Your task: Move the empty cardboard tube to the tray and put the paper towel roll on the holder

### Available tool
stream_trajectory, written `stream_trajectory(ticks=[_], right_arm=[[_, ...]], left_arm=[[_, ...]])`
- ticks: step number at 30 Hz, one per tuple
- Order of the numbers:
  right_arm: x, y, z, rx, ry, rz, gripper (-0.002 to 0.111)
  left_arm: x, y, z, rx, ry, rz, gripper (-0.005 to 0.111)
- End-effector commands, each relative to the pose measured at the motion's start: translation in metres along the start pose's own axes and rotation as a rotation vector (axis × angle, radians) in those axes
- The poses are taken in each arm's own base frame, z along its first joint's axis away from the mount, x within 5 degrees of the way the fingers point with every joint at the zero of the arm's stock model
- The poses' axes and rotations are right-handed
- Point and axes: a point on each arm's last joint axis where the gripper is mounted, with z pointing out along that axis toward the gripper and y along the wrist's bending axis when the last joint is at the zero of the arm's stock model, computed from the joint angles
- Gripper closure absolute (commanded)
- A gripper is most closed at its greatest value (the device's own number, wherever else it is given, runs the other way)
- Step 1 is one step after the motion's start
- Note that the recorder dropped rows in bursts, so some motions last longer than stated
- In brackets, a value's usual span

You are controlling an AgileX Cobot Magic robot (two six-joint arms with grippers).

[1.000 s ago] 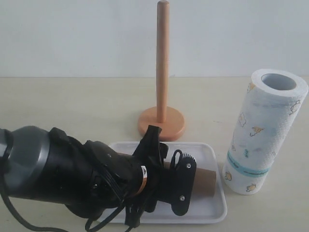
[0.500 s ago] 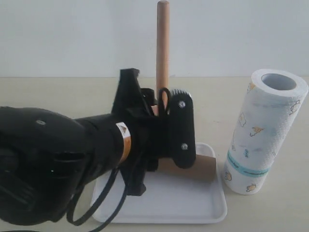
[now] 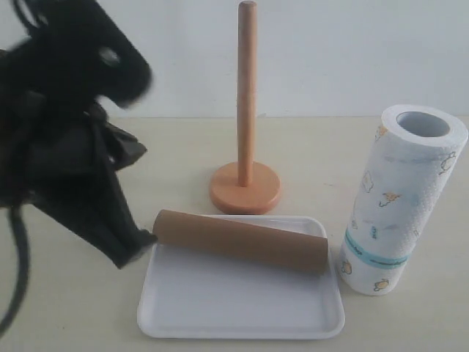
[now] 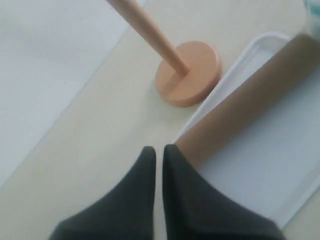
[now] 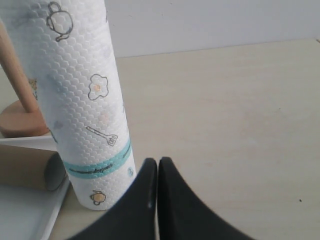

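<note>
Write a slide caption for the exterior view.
Cardboard tube lying across the tray, holder bare, paper towel roll standing alongside.

left arm point(image 3: 66, 169): blurred | paper towel roll point(image 5: 75, 100): both ends in view

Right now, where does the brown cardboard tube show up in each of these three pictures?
Exterior view: the cardboard tube lies across the back of the white tray, in front of the wooden holder.
Left wrist view: it runs slantwise along the tray's edge nearest the holder.
Right wrist view: only one end peeks out behind the paper towel roll.
Shared landmark: the holder, seen in all three.
</note>
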Motion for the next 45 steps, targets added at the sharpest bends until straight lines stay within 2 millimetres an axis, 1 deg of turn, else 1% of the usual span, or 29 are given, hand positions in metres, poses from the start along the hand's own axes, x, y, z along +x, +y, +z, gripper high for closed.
stream_trajectory(ticks=[1,4,5,6,8,11,14,17,25,29,32,34,40,42,45], right_arm=[[-0.001,0.0,0.0,0.004,-0.011,-0.001,0.108],[-0.001,0.0,0.0,0.004,-0.011,-0.001,0.108],[-0.001,0.0,0.0,0.004,-0.011,-0.001,0.108],[-0.001,0.0,0.0,0.004,-0.011,-0.001,0.108],[-0.001,0.0,0.0,0.004,-0.011,-0.001,0.108],[-0.001,0.0,0.0,0.004,-0.011,-0.001,0.108],[-0.001,0.0,0.0,0.004,-0.011,-0.001,0.108],[-0.001,0.0,0.0,0.004,-0.011,-0.001,0.108],[-0.001,0.0,0.0,0.004,-0.011,-0.001,0.108],[-0.001,0.0,0.0,0.004,-0.011,-0.001,0.108],[-0.001,0.0,0.0,0.004,-0.011,-0.001,0.108],[-0.001,0.0,0.0,0.004,-0.011,-0.001,0.108],[-0.001,0.0,0.0,0.004,-0.011,-0.001,0.108],[-0.001,0.0,0.0,0.004,-0.011,-0.001,0.108],[-0.001,0.0,0.0,0.004,-0.011,-0.001,0.108]], left_arm=[[0.002,0.023,-0.045,0.131,-0.158,-0.342,0.102],[0.002,0.029,-0.08,0.35,-0.464,-0.486,0.102],[0.006,0.031,-0.094,0.429,-0.568,-0.527,0.102],[0.008,0.031,-0.103,0.49,-0.65,-0.534,0.102],[0.019,0.034,-0.12,0.562,-0.775,-0.533,0.102],[0.039,0.042,-0.132,0.565,-0.836,-0.553,0.102],[0.054,0.05,-0.141,0.546,-0.867,-0.577,0.102],[0.066,0.063,-0.157,0.538,-0.943,-0.61,0.102],[0.09,0.081,-0.181,0.531,-1.076,-0.659,0.102],[0.095,0.083,-0.184,0.522,-1.094,-0.668,0.102],[0.105,0.081,-0.18,0.433,-1.091,-0.682,0.102],[0.12,0.072,-0.167,0.294,-1.05,-0.696,0.102],[0.147,0.058,-0.139,0.02,-0.937,-0.733,0.102],[0.154,0.055,-0.133,-0.014,-0.911,-0.845,0.102],[0.163,0.051,-0.126,0.0,-0.891,-1.125,0.102]])
